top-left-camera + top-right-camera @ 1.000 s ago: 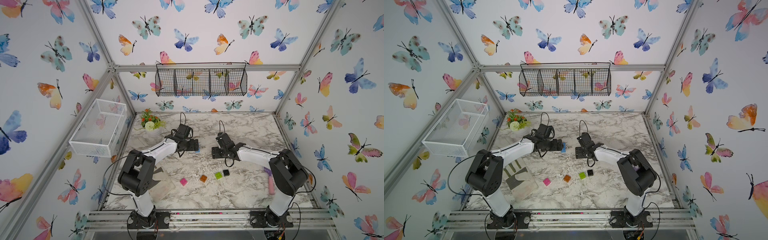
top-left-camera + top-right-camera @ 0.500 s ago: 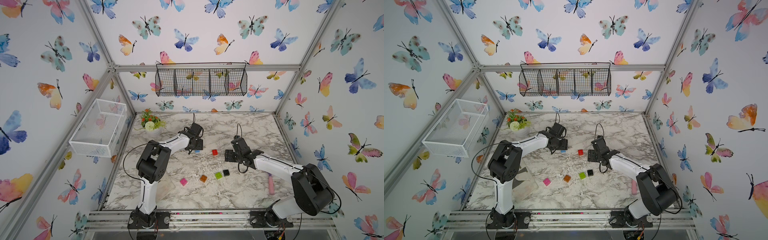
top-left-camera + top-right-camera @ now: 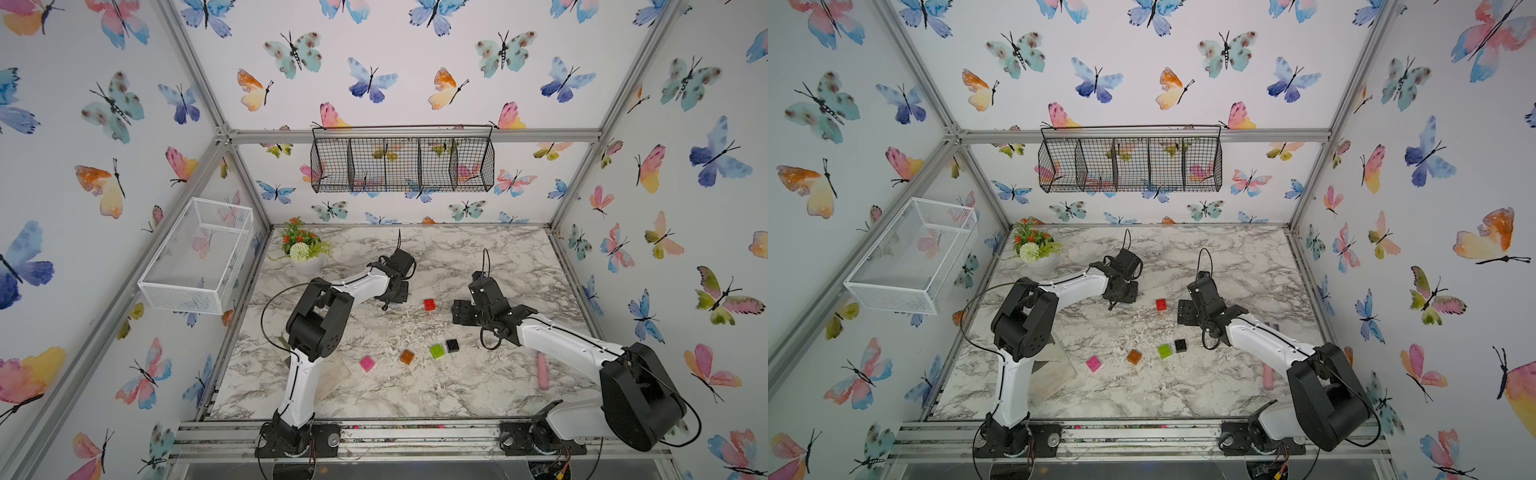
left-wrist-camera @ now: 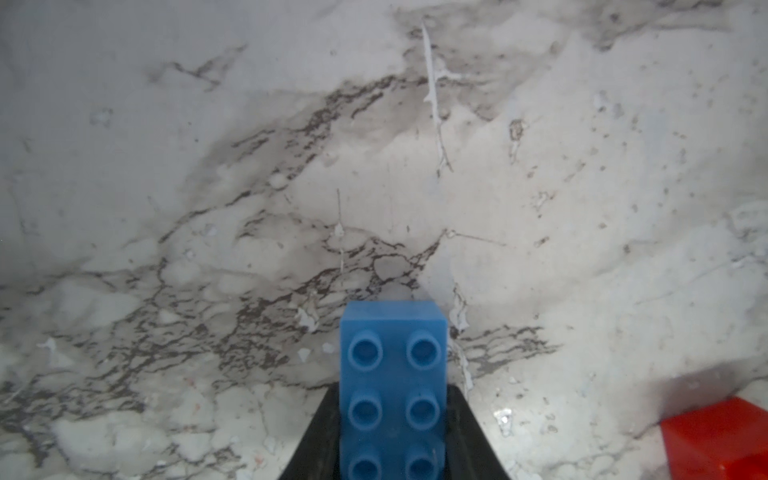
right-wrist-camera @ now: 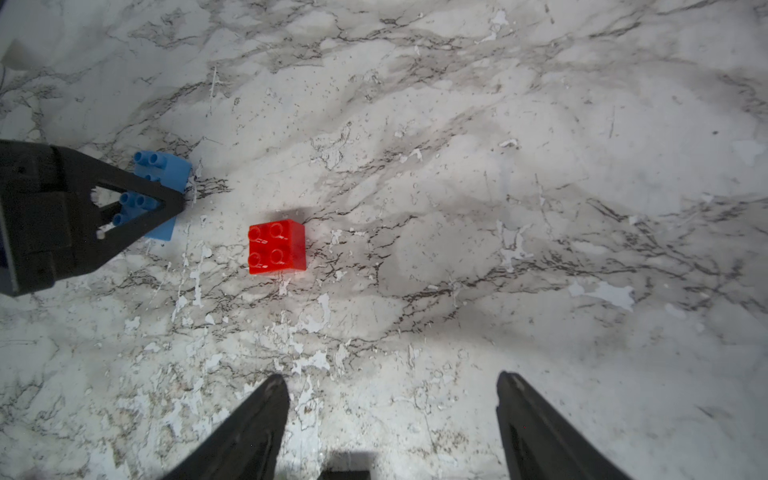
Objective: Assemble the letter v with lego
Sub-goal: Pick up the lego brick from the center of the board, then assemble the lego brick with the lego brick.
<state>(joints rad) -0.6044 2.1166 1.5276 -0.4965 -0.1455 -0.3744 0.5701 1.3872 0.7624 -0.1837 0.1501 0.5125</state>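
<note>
My left gripper (image 3: 395, 297) is shut on the long blue lego brick (image 4: 394, 332) down at the marble table, one finger on each long side. The right wrist view shows that brick (image 5: 166, 166) flat on the table between those fingers. A red brick (image 3: 429, 304) (image 5: 277, 248) lies alone just to its right. My right gripper (image 3: 461, 311) (image 5: 390, 376) hovers open and empty right of the red brick. Pink (image 3: 368, 363), orange (image 3: 407, 356), lime-green (image 3: 437, 351) and black (image 3: 452, 345) bricks lie in a loose row nearer the front. No letter v is in view.
A pink-handled scraper (image 3: 542, 371) lies at the front right beside my right arm. A flower pot (image 3: 303, 251) stands at the back left corner. A white mesh basket (image 3: 199, 257) hangs on the left wall and a black wire basket (image 3: 402, 164) on the back wall.
My left gripper has closed on the blue brick after moving down to the table. My right arm has drawn away to the right, uncovering the red brick, and its jaws have widened a little.
</note>
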